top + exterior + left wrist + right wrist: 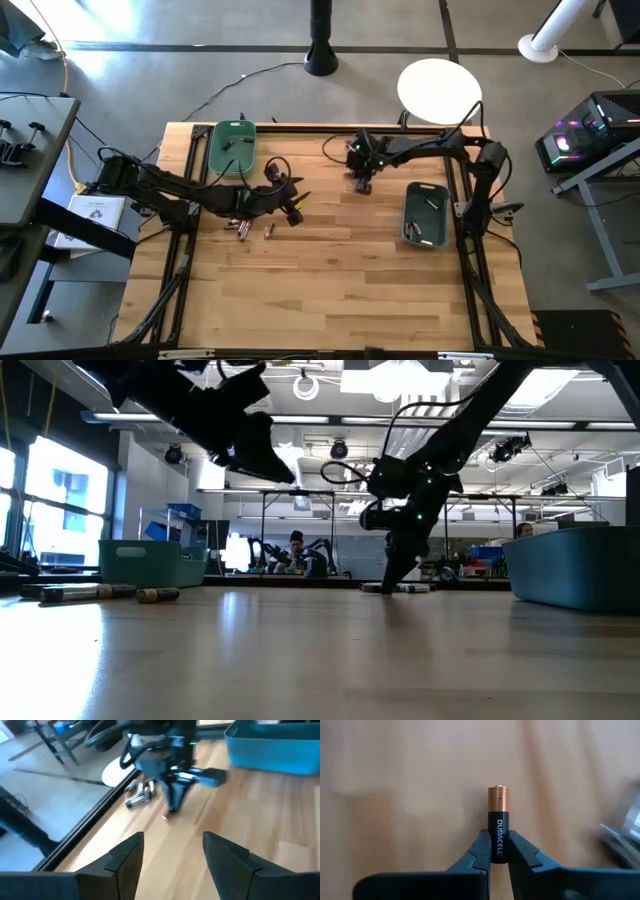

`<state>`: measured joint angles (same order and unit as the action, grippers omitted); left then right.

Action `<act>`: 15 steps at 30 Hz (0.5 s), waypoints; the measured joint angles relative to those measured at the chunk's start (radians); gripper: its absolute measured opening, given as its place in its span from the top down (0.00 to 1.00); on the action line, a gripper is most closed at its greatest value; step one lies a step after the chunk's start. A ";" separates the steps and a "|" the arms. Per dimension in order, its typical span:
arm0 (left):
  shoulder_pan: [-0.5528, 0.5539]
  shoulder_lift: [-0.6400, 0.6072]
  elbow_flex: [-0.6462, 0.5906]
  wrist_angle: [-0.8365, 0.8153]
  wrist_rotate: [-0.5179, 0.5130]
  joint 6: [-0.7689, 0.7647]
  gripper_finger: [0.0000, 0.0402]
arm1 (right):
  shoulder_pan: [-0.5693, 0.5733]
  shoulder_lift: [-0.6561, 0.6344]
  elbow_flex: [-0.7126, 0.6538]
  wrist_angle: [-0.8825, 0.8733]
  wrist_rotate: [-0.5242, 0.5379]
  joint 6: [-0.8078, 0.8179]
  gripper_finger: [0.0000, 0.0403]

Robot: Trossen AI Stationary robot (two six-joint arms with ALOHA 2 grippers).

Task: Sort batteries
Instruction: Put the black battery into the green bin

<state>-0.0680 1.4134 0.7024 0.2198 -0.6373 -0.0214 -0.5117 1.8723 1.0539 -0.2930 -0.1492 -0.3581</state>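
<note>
Pinching a battery (498, 827) near the table's (340, 290) far edge, the right gripper (363, 183) points down. Left gripper (296, 204), fingers spread, hovers over bare table, right of some loose batteries (248, 227).

You can read one word only, "DURACELL", white capitals running lengthwise down the black body of the copper-topped battery (498, 830), nipped in the right pincer (498, 854), nothing else legible to you anywhere.
</note>
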 joint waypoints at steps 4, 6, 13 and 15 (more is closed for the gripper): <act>0.033 -0.058 -0.089 0.016 0.075 -0.045 0.51 | 0.077 0.005 -0.004 0.112 -0.090 0.047 0.93; 0.050 -0.100 -0.155 0.080 0.113 -0.074 0.51 | 0.124 0.004 -0.011 0.235 -0.122 0.073 0.94; 0.058 -0.179 -0.432 0.619 0.273 0.000 0.51 | 0.265 0.003 -0.126 0.870 -0.207 0.226 0.95; 0.058 -0.176 -0.490 0.770 0.349 0.014 0.51 | 0.297 0.003 -0.143 1.022 -0.207 0.273 0.95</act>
<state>-0.0105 1.2373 0.2127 0.9897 -0.2881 -0.0076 -0.2143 1.8755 0.9111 0.7292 -0.3561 -0.0847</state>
